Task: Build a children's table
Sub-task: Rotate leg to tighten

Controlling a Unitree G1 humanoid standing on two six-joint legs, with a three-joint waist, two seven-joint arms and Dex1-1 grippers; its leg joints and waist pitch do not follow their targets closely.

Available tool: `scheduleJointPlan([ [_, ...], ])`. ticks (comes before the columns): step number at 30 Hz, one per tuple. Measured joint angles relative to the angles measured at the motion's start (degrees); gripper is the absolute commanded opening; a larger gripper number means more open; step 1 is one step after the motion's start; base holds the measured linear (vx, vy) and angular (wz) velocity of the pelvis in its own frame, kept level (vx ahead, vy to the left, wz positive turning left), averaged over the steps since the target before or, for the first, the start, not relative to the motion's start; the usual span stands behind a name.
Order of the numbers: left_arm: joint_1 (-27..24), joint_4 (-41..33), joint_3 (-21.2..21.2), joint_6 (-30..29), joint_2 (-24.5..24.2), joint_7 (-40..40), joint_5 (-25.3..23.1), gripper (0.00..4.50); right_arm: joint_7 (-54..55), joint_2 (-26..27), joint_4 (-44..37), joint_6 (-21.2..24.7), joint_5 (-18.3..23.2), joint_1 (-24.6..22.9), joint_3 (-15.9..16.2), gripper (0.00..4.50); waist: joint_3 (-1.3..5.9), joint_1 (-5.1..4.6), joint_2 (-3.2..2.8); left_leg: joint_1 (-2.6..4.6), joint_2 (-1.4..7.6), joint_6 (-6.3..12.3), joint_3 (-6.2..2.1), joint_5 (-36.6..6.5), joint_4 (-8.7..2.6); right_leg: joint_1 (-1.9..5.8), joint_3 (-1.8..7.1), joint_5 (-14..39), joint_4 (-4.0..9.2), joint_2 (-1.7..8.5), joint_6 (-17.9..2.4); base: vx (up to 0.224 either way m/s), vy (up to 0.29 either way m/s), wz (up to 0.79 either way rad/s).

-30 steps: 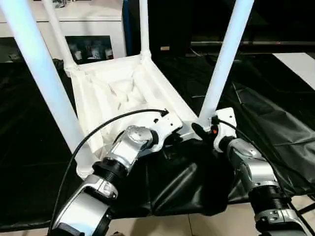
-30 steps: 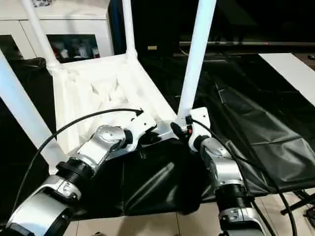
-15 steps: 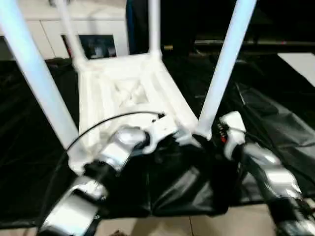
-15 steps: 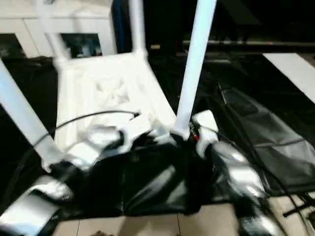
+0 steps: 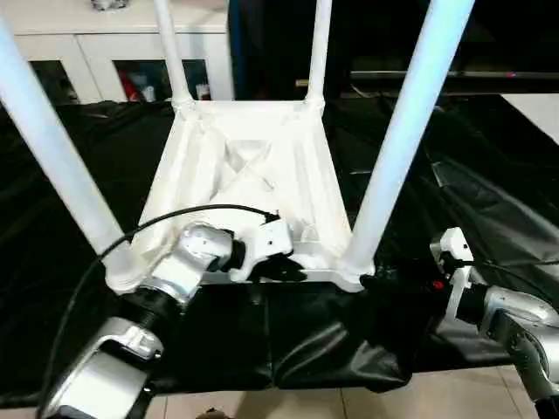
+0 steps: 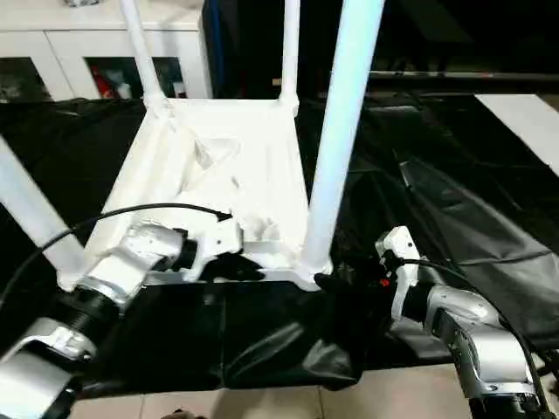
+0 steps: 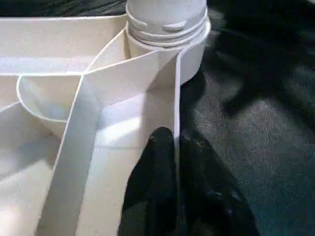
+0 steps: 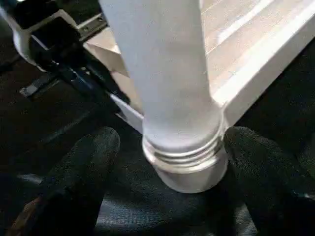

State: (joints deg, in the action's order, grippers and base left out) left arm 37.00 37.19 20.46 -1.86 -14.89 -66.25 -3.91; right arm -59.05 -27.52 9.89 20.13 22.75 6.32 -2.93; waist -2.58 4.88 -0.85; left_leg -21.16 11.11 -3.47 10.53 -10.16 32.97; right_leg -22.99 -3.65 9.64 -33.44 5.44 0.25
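The children's table's white tabletop (image 5: 253, 175) lies underside up on the black cloth, ribs showing. All of its legs stand upright in the corner sockets: near-right leg (image 5: 406, 131), near-left leg (image 5: 52, 157), and two far legs (image 5: 319, 48). My left gripper (image 5: 284, 269) is shut on the tabletop's thin near rim (image 7: 176, 88), one black finger (image 7: 152, 167) on each side of the wall. My right gripper (image 8: 170, 147) is open at the near-right leg's socket (image 8: 187, 167), its fingers (image 8: 93, 157) standing on either side of it without touching.
The black cloth (image 5: 489, 175) covers the work table and hangs wrinkled over its near edge, with tiled floor (image 5: 349, 401) just below. A white cabinet (image 5: 105, 44) stands behind. A black cable (image 5: 175, 218) arcs over my left forearm.
The table has turned. My right gripper has opened wider and drawn back from the near-right leg toward the right. My left gripper stays on the near rim.
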Motion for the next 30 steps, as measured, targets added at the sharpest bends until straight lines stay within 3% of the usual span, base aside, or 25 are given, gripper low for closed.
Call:
scheduleJointPlan([
  [6, -1.79, -5.42, -2.75, -2.62, -0.98, -2.45, 4.65, 1.1, -1.41, -0.42, 2.54, -3.17, 0.0, -3.49, -0.26, 3.85, 0.0, -0.04, -0.18, -0.08, 0.02, 0.02, 0.0, -0.01, -0.01, -0.06, -0.02, 0.02, 0.01, -0.02, 0.0, 0.0, 0.0, 0.0],
  [10, -5.59, -13.24, -6.38, -6.44, -1.79, -1.88, 9.07, 1.44, -1.48, -0.8, 1.81, -4.27, 0.31, -5.93, -2.15, 3.85, 0.05, -0.18, -0.37, -0.04, 0.04, 0.01, 0.02, 0.0, 0.0, -0.04, -0.01, 0.01, 0.0, -0.03, -0.01, 0.0, 0.0, 0.0],
  [12, -8.57, -18.26, -9.92, -7.53, -1.46, 1.6, 11.62, 1.57, -1.07, -0.74, 0.18, -4.69, 1.32, -8.54, -3.77, 3.85, 0.04, -0.22, -0.47, -0.01, 0.06, 0.01, 0.02, -0.01, 0.01, -0.02, -0.02, 0.01, 0.0, -0.03, -0.01, 0.0, 0.0, 0.0],
  [16, -11.0, -23.03, -16.71, -7.87, 3.1, 15.84, 11.68, 1.8, 4.85, 1.85, -2.07, -6.16, 1.57, -9.86, -6.24, 3.85, 0.04, -0.82, -0.5, -0.01, 0.05, 0.01, 0.0, 0.0, 0.06, 0.02, -0.04, 0.09, 0.03, -0.04, 0.16, 0.0, 0.0, 0.0],
  [20, -17.26, -30.21, -22.98, -8.54, 10.26, 32.73, 10.36, 1.8, 21.38, 8.62, -7.82, -6.01, -2.15, -5.38, -8.57, 3.85, 0.05, -3.2, -0.55, -0.03, 0.04, 0.0, -0.05, 0.0, 0.06, -0.02, -0.06, 0.09, 0.15, -0.07, 0.24, 0.0, 0.0, 0.0],
  [24, -25.38, -34.93, -23.2, -7.82, 10.74, 35.07, 10.23, 1.8, 23.55, 9.02, -18.83, -3.37, -2.77, -6.76, -6.31, 3.85, 0.13, -3.4, -0.36, -0.14, 0.05, -0.01, -0.53, 0.0, -0.03, -0.02, -0.21, 0.05, 0.32, -0.27, 0.44, 0.0, 0.0, 0.0],
  [27, -28.69, -37.97, -23.88, -8.15, 10.92, 35.2, 11.2, 1.99, 23.67, 9.39, -19.07, -3.47, -4.68, -7.56, -3.59, 3.85, 0.12, -2.89, -0.27, -0.37, 0.06, -0.01, -0.55, -0.01, -0.04, -0.13, -0.22, 0.09, 0.39, -0.27, 0.51, 0.0, 0.0, 0.0],
  [30, -35.01, -45.02, -22.09, -10.02, 7.66, 32.92, 11.53, 2.27, 24.07, 9.58, -18.74, -3.95, -5.61, -8.2, -2.13, 3.85, 0.14, -2.83, -0.34, -0.45, 0.03, -0.1, -0.51, -0.12, -0.04, -0.16, -0.16, 0.17, 0.43, -0.23, 0.62, 0.0, 0.0, 0.0],
])
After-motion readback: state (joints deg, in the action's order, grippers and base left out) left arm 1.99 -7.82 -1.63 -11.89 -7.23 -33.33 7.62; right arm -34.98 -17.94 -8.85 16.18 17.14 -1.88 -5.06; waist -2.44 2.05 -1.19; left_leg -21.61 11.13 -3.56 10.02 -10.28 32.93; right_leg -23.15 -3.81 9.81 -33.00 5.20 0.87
